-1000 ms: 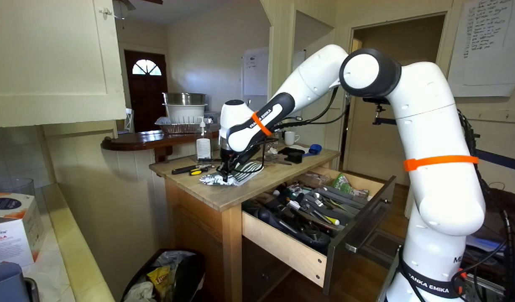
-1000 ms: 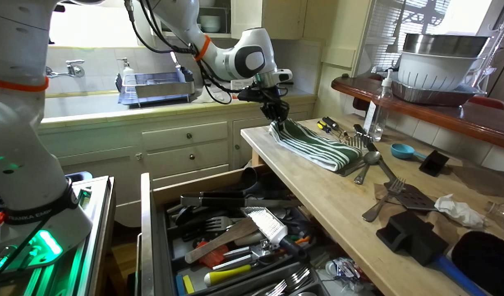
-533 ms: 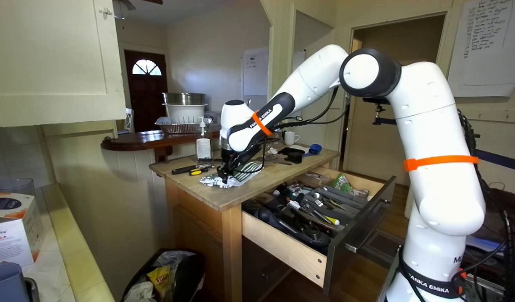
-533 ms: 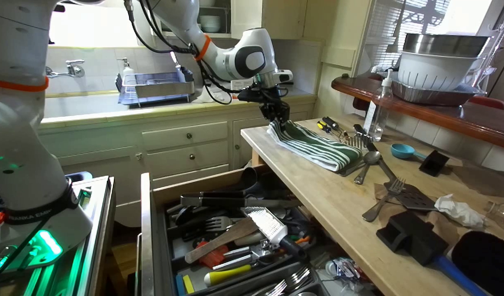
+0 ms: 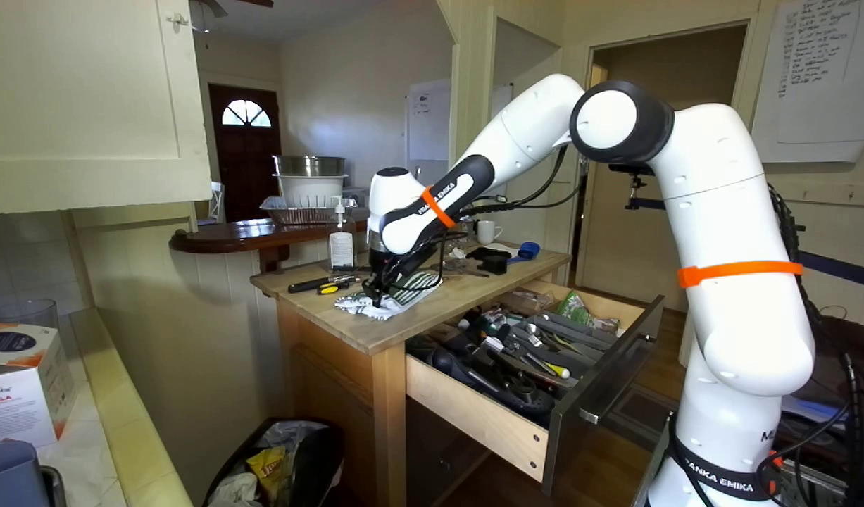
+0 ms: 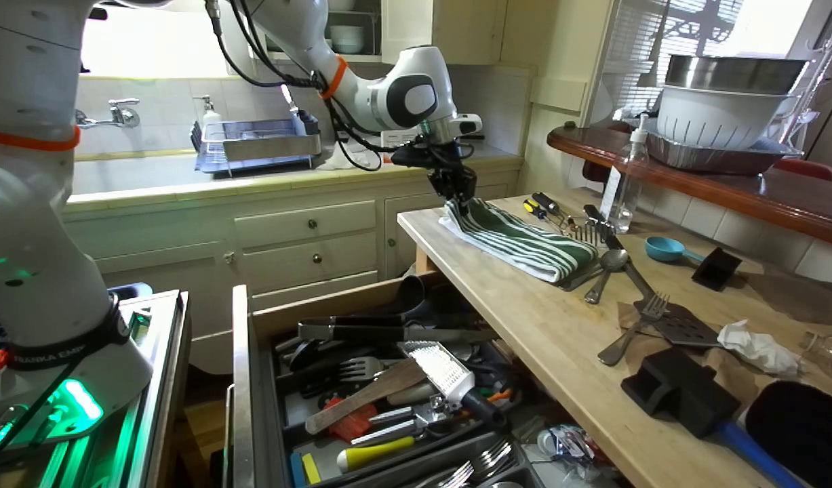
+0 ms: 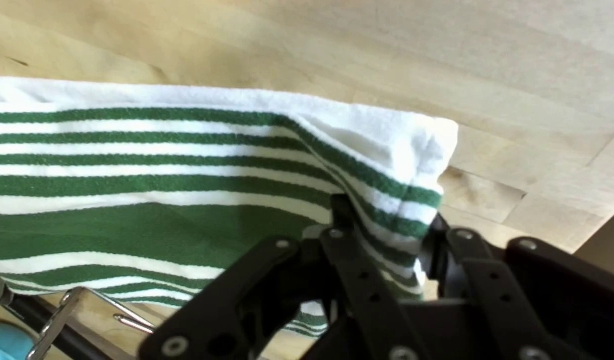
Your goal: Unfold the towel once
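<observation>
The green and white striped towel [image 7: 111, 225] lies folded in a long strip on the wooden table, and it shows in both exterior views [image 5: 423, 284] [image 6: 524, 238]. My gripper [image 7: 387, 215] points down over the towel's end close to the table corner. It also shows low over the towel in both exterior views [image 5: 378, 298] [image 6: 460, 206]. The fingers [image 7: 341, 206] stand well apart, and a raised, rumpled fold of the towel lies between them. Table shows beside the right-hand finger, and the fold does not look squeezed. The fingertips' lower ends are hidden by the towel.
An open drawer [image 5: 474, 415] full of utensils juts out below the table. Screwdrivers [image 6: 543, 203], a spoon [image 6: 611, 261], a fork [image 6: 632, 332] and a blue measuring cup [image 6: 663, 249] lie around the towel. A pump bottle [image 6: 629, 183] stands at the back by the raised counter.
The towel's end at the gripper has sunk and spread, and more of its white border shows on the table. The gripper has hardly moved.
</observation>
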You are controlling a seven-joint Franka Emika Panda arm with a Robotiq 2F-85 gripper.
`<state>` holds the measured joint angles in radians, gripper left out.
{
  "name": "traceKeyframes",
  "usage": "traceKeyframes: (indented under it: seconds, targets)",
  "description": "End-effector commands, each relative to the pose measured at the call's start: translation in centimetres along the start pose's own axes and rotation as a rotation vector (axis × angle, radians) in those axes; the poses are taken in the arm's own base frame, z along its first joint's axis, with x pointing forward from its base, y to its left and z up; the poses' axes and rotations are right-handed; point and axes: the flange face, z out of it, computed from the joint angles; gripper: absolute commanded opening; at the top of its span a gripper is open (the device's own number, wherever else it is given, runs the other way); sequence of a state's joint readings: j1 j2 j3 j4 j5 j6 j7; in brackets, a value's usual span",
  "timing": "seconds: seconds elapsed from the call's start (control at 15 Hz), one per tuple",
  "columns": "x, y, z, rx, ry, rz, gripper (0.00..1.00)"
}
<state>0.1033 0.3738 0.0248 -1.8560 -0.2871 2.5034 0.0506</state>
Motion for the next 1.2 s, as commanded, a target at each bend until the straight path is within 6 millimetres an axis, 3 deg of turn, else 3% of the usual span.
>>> traceKeyframes:
  seconds: [0.0, 0.07, 0.13, 0.33, 0.47, 0.6, 0.67, 0.73, 0.87, 0.93, 1.13]
  targets:
    - [0.0, -0.1, -0.4, 0.005, -0.025, 0.023, 0.32]
    - [-0.1, -0.2, -0.5, 0.007, -0.028, 0.024, 0.43]
    - [0.0, -0.2, -0.5, 0.008, -0.025, 0.024, 0.45]
    - [0.0, -0.5, -0.7, 0.009, -0.025, 0.021, 0.64]
    - [0.1, -0.6, -0.7, 0.009, -0.025, 0.019, 0.65]
    - [0.0, -0.6, -0.5, 0.013, -0.029, 0.020, 0.55]
    - [-0.1, -0.5, -0.3, 0.015, -0.035, 0.023, 0.40]
    - [-0.2, -0.4, 0.0, 0.021, -0.042, 0.027, 0.50]
    - [-0.4, -0.3, 0.1, 0.015, -0.053, 0.031, 0.42]
    - [-0.4, -0.4, 0.0, 0.017, -0.053, 0.032, 0.23]
    - [-0.3, -0.4, -1.3, 0.043, -0.040, 0.043, 0.01]
